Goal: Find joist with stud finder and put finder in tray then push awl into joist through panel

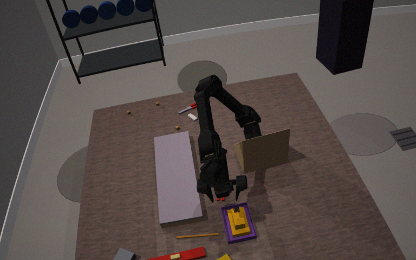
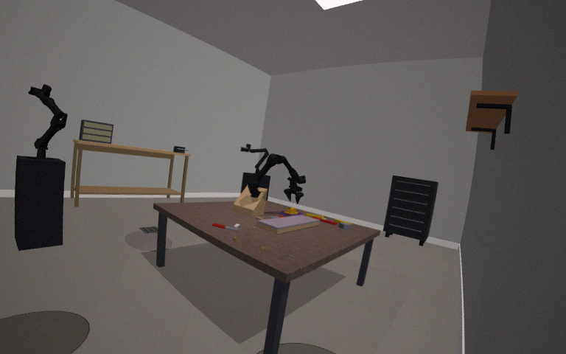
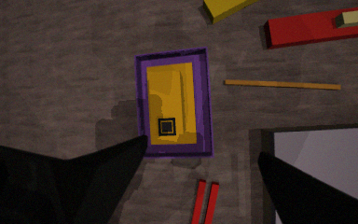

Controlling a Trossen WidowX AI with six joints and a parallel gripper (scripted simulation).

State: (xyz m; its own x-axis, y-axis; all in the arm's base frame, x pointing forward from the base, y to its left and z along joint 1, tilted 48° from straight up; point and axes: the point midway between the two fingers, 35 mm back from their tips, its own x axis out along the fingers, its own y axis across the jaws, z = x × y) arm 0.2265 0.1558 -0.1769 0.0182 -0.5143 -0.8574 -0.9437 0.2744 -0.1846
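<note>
The yellow stud finder (image 1: 238,222) (image 3: 170,98) (image 2: 291,211) lies flat inside the purple tray (image 1: 226,226) (image 3: 141,103), display end toward the arm. My gripper (image 1: 224,198) (image 3: 201,148) (image 2: 294,196) is open and empty. It hangs above the table just behind the tray, between it and the panel's near end. The grey floor panel (image 1: 176,174) (image 2: 287,223) (image 3: 317,159) lies flat to the left of the arm. A red-handled tool with a grey shaft (image 1: 187,109) (image 2: 225,226), possibly the awl, lies at the far side of the table behind the arm.
A tan cardboard wedge (image 1: 264,150) (image 2: 250,200) stands right of the arm. A thin orange stick (image 1: 197,235) (image 3: 282,84), a red level (image 1: 183,253) (image 3: 308,25), a yellow block (image 3: 226,7) and a grey block (image 1: 124,254) lie near the front edge. A white block (image 1: 192,116) and small cubes (image 1: 177,127) lie behind the panel.
</note>
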